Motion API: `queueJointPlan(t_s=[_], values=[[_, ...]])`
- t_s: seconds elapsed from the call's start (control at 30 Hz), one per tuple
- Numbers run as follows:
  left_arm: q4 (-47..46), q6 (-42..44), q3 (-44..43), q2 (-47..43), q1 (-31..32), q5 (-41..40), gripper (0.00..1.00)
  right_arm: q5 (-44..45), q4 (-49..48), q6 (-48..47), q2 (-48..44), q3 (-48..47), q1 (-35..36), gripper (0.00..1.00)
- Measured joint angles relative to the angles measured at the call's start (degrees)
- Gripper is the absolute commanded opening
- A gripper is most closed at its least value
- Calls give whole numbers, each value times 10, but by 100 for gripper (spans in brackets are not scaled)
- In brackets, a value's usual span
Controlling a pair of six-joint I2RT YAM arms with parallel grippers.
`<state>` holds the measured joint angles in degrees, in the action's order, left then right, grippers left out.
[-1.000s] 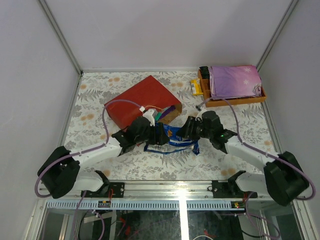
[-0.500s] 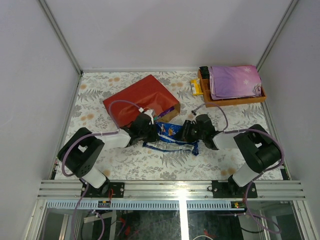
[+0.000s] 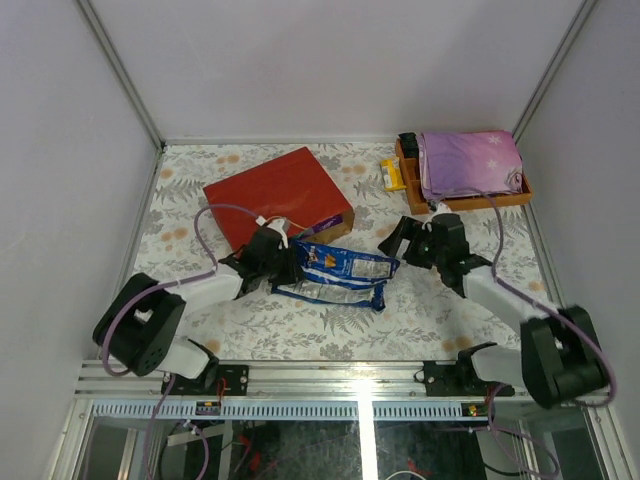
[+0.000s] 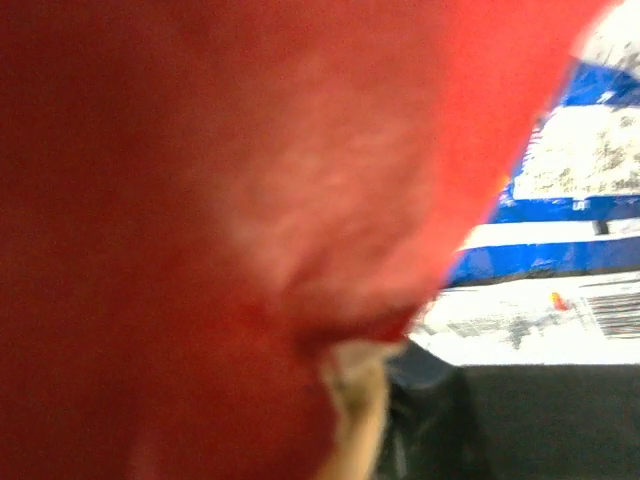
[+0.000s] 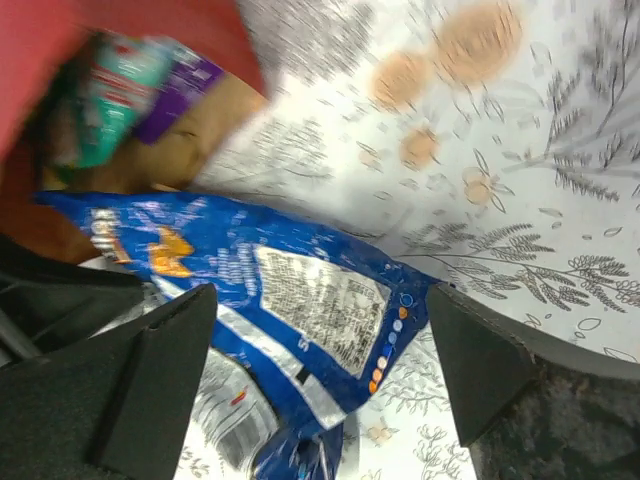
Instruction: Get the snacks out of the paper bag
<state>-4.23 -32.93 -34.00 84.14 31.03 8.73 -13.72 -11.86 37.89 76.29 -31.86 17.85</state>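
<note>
Rightward, the right gripper (image 3: 398, 238) has backed off, released, leaving the blue-and-white packs (image 3: 345, 270) at centre, below the paper bag (image 3: 275, 190). Left wrist: red paper fills the frame; whether the left gripper (image 3: 278, 262) is clenched cannot be told. Right wrist: fingers splayed; the teal and purple packets (image 5: 130, 90) at upper left sit inside the bag, probably next to fetch.

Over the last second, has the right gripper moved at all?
Yes. The right gripper has pulled back to the right and away from the arm bases, ending closer to the wooden tray. Its jaws now stand open.
</note>
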Motion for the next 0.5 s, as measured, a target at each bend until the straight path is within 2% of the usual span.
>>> queueJointPlan(t_s=[0.1,0.2,0.23,0.3,0.43,0.5], values=[[28,9,6,-48,-3,-2,75,12,37,-18,-123,1,-4,99],[49,14,3,-105,4,-2,97,-16,29,-24,-217,8,-29,100],[56,17,-3,-120,9,-4,100,-35,15,-22,-233,18,-47,97],[74,22,-23,-137,27,-7,100,-70,-21,-12,-237,50,-82,94],[97,29,-73,-132,85,-18,100,-111,-54,20,-179,145,-114,89],[108,31,-100,-119,136,-41,98,-123,-54,38,-156,191,-115,86]])
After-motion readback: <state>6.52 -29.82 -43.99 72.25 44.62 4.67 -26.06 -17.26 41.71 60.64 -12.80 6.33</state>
